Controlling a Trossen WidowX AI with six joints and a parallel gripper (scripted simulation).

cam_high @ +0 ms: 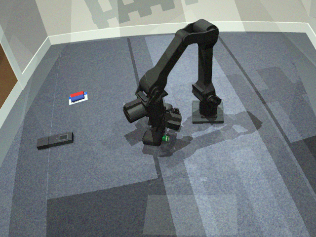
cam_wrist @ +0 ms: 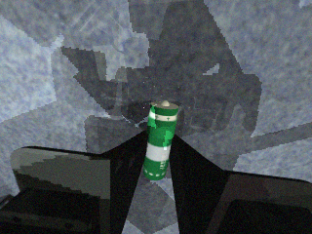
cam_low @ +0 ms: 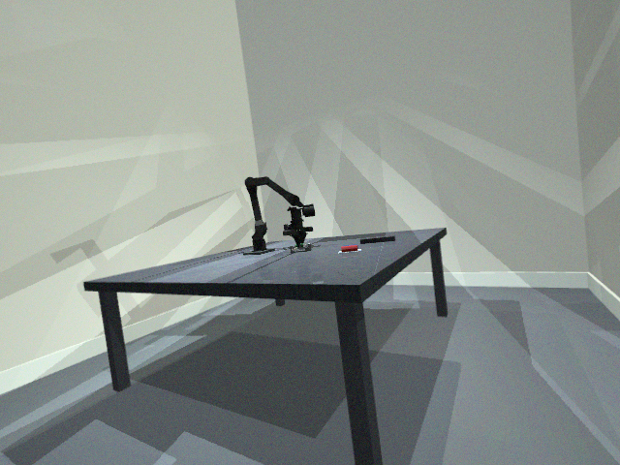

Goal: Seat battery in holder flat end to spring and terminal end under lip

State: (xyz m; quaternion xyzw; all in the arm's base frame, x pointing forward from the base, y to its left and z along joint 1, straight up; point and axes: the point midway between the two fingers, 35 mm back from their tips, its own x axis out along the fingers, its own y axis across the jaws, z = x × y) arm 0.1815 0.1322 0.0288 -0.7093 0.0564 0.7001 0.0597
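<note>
The green battery (cam_high: 166,138) (cam_wrist: 157,152) with white bands lies between my fingertips, its terminal nub pointing away from the gripper in the wrist view. My gripper (cam_wrist: 159,136) (cam_low: 300,244) is low over the table and shut on the battery, a dark fingertip against each side. In the top view the gripper hides the battery's other end. I cannot tell whether the battery touches the table. The small grey holder (cam_low: 306,249) shows below the gripper in the exterior view. The arm hides nearly all of it in the top view. Its spring and lip are not readable.
A red cylinder (cam_high: 77,94) (cam_low: 349,248) and a blue cylinder (cam_high: 77,98) lie together on a white base at the left. A long black box (cam_high: 55,140) (cam_low: 377,240) with a small panel lies in front of them in the top view. Shadows cross the blue-grey table.
</note>
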